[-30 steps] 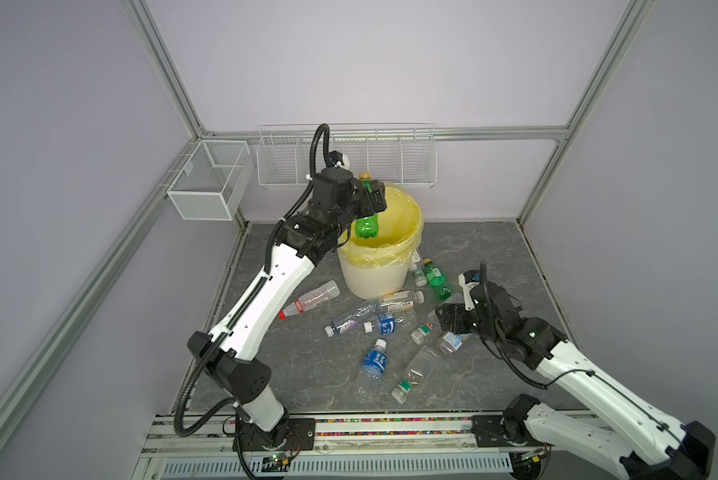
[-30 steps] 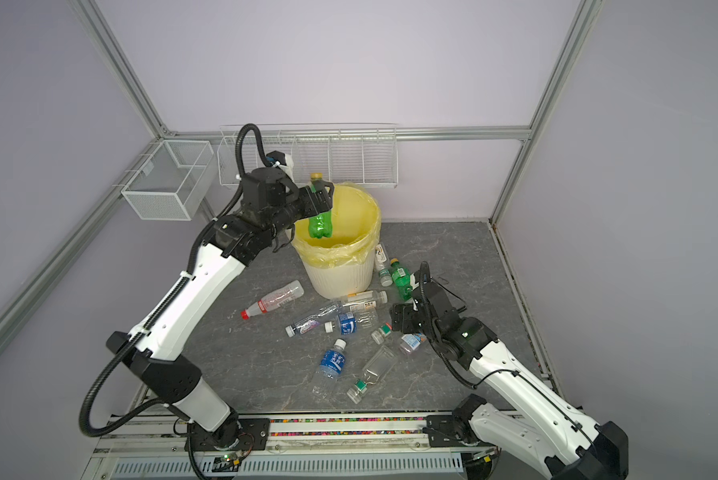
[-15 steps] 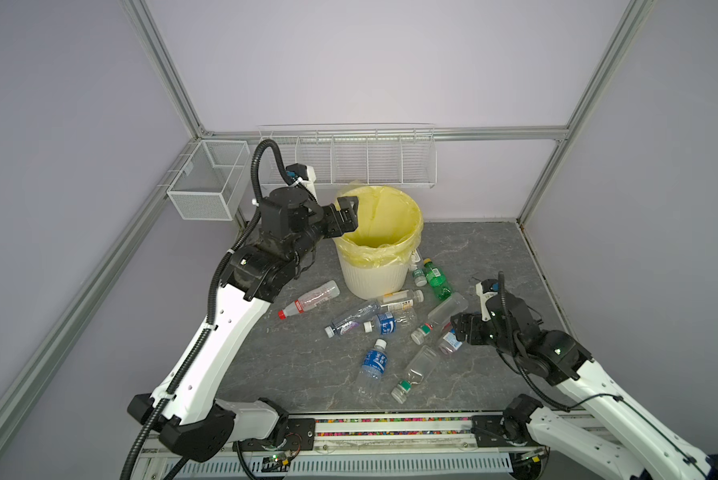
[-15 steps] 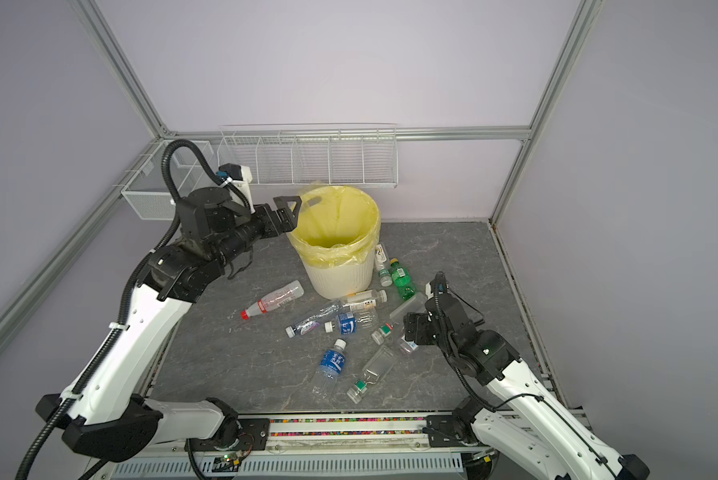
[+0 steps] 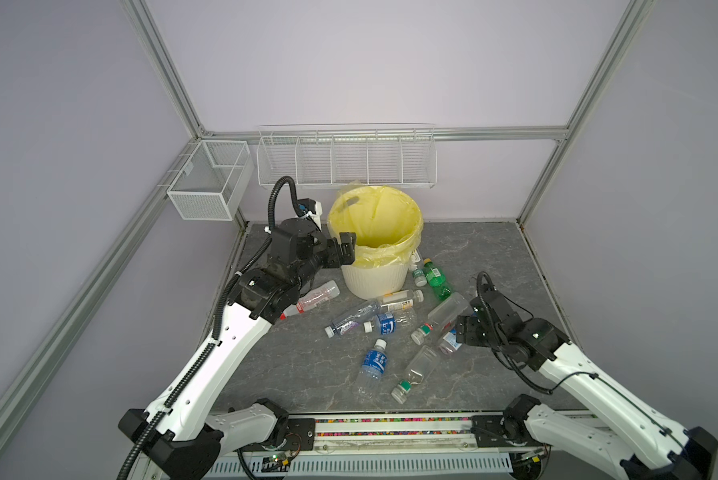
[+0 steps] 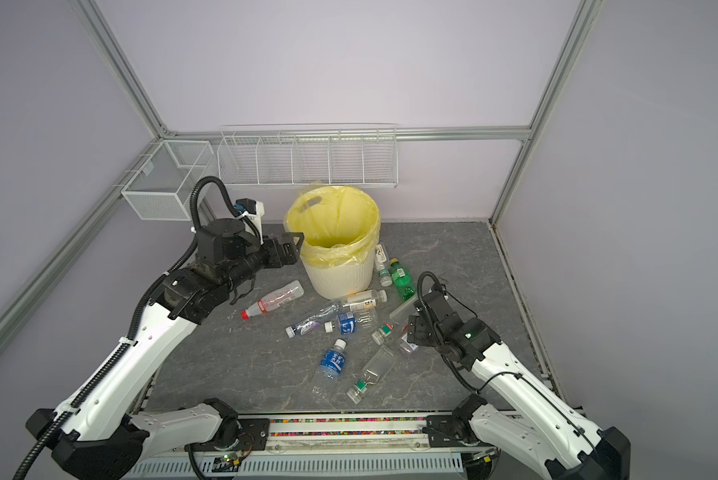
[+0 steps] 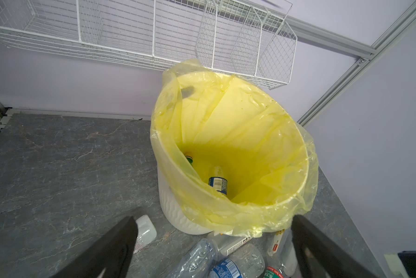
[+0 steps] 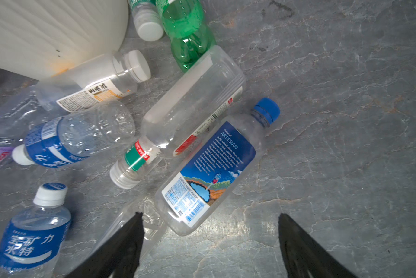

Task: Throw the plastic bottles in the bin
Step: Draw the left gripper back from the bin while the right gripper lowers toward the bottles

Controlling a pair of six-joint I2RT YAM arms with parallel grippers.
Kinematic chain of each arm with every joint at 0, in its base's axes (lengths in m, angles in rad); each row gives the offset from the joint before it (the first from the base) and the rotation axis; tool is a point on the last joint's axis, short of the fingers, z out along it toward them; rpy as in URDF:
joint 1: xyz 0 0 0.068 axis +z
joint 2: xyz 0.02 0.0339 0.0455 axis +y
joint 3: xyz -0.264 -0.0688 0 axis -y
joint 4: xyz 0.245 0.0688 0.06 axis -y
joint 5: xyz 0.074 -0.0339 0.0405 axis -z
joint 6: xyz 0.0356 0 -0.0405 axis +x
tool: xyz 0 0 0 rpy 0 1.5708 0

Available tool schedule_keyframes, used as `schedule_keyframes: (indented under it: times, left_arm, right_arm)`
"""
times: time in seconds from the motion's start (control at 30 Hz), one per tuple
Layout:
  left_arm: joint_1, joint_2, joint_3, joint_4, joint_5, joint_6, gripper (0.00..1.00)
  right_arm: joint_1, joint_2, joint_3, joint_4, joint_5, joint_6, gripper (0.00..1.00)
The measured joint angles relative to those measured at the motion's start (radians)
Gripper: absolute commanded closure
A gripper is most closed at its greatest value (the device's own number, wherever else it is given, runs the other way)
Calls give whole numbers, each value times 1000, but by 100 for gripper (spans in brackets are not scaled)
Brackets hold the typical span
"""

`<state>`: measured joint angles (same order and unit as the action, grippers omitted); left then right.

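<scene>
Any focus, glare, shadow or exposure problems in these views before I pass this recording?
In both top views: even light, soft shadows, sharp; the frame posts splay from the wide lens. Left wrist view: the bin glows saturated yellow inside, its bottom shadowed; the left gripper is dark and soft-edged. Right wrist view: the ARTESIAN bottle has a legible label, mild glints on clear plastic; the right gripper is blurred.

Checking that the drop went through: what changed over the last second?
The left gripper let go of the green bottle, now in the bin, and drew back left of it, open. The right gripper, open, shifted slightly. The floor bottles stayed.
</scene>
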<state>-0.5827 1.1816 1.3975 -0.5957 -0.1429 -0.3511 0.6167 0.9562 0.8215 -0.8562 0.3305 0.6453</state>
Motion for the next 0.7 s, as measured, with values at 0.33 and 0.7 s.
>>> schedule_keyframes:
  times: [0.33,0.7]
  left_arm:
    - [0,-77,-150,8,-28,54,1]
    - [0,-120,-261,-10,-53,76,0]
  right_arm:
    - [-8,139,5,-3,-16,74,12]
    - [-12,256,17,68,-61,150,11]
